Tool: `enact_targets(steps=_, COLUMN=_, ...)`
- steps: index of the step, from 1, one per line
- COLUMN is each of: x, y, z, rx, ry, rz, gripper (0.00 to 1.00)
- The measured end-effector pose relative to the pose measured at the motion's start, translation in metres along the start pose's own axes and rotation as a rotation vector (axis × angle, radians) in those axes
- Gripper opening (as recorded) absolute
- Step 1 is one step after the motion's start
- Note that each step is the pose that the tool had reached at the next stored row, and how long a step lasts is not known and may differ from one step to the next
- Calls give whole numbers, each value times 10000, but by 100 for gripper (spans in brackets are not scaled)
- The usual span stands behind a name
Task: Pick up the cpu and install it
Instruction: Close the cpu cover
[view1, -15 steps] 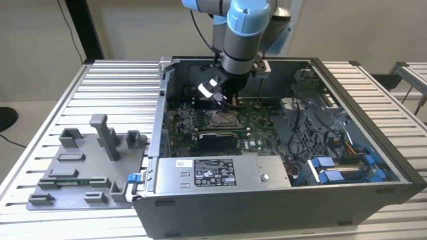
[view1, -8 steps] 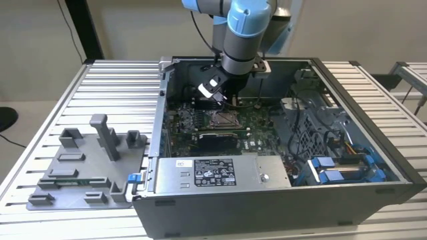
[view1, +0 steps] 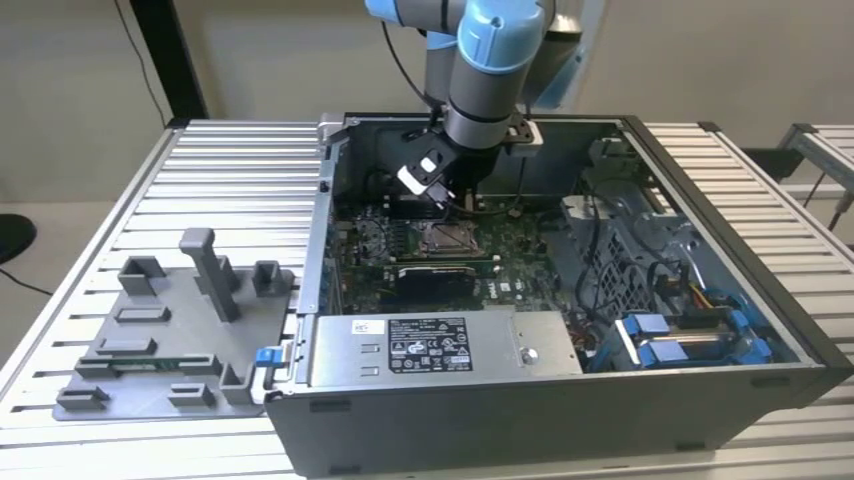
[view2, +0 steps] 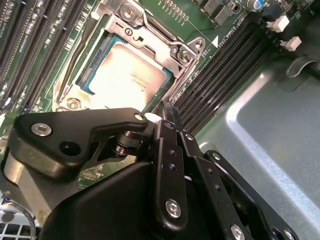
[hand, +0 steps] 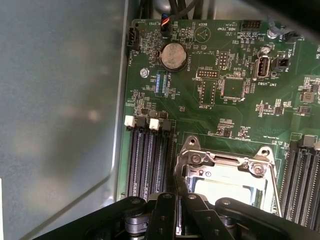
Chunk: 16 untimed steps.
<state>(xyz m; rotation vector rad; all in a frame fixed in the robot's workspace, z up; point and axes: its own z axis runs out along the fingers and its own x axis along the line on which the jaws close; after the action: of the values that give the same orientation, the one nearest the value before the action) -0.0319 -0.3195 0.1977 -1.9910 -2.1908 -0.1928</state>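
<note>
The tool (hand: 178, 200) hangs close over the green motherboard (hand: 225, 90), its black linkage arms and silver pivot screws standing in front of the socket (hand: 192, 159). Inside the socket's silver metal frame the cpu (hand: 227, 192) lies flat, its pale top partly hidden by the tool. Black memory slots (hand: 147, 157) run just beside the socket on one side, with white and black latches at their ends. A second bank of slots (hand: 300, 170) flanks the other side. A round coin battery (hand: 172, 55) sits farther off on the board, and a small silver port (hand: 261, 67) stands apart from it. Past the board's edge runs the plain grey case wall (hand: 60, 100).
</note>
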Motion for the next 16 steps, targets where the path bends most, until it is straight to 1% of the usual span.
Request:
enact_targets(steps=2, x=-3, y=-4, z=-23, rx=48, ry=-60, rz=11, gripper=0)
enact_targets(steps=3, x=0, y=-4, z=-27, rx=59, ry=-59, rz=15, gripper=0)
enact_targets(steps=6, x=5, y=-1, z=-28, rx=83, ry=-83, rz=20, gripper=0)
enact_targets(steps=7, x=9, y=-2, z=-43, rx=93, ry=-85, rz=22, gripper=0)
enact_targets(steps=8, x=14, y=-3, z=-67, rx=100, ry=-85, rz=25, gripper=0)
enact_targets(steps=10, x=38, y=-4, z=-175, rx=105, ry=-82, rz=25, gripper=0)
enact_targets(steps=12, x=52, y=-10, z=-234, rx=108, ry=-81, rz=25, gripper=0)
enact_targets(steps=14, x=59, y=-29, z=-257, rx=108, ry=-81, rz=24, gripper=0)
enact_targets(steps=16, x=64, y=-87, z=-255, rx=107, ry=-82, rz=25, gripper=0)
